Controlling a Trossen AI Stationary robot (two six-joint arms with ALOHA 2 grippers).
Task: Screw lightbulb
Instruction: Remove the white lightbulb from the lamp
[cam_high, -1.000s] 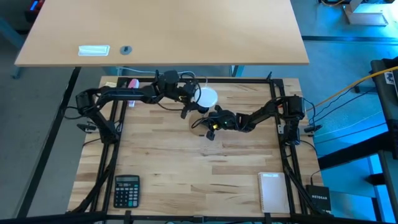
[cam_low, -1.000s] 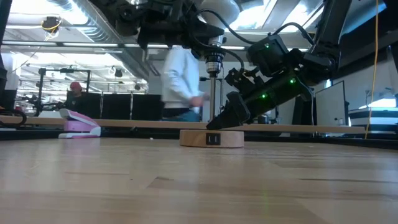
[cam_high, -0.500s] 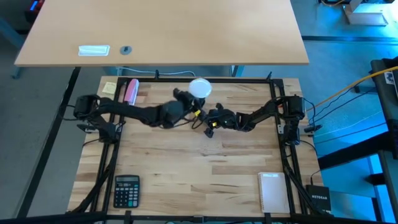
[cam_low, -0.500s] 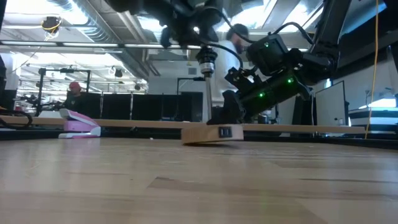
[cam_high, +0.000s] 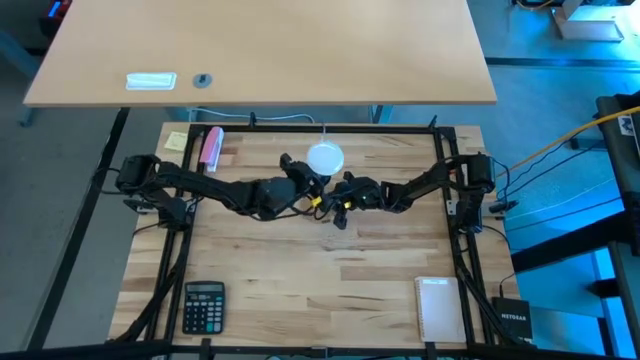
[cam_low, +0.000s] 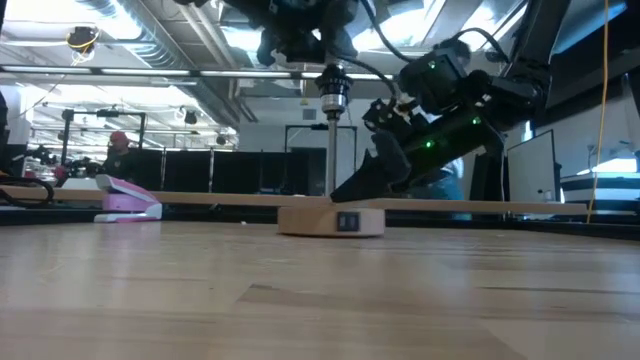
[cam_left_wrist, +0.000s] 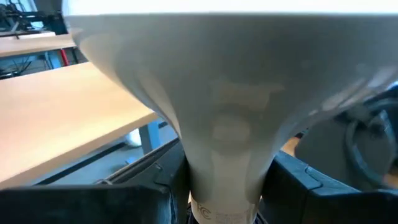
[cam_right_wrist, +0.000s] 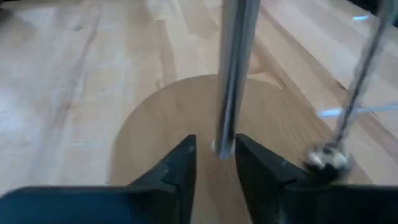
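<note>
From above, the left hand (cam_high: 312, 176) gripped the lightbulb (cam_high: 325, 158) over mid-table. At table level, the wooden disc (cam_low: 330, 221), tilted a moment earlier, lay flat again. By its own wrist camera, the right hand (cam_right_wrist: 216, 163) had just loosened, fingers open around the post (cam_right_wrist: 233, 74), so threading probably depended on the left hand alone.

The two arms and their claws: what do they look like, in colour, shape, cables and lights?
Both arms are dark, slim and jointed. The right arm carries small green lights and black cables looping over it. The right claw has two black fingers tapering to blunt wedges. The left claw has blocky black fingers. No printed markings are readable.
</note>
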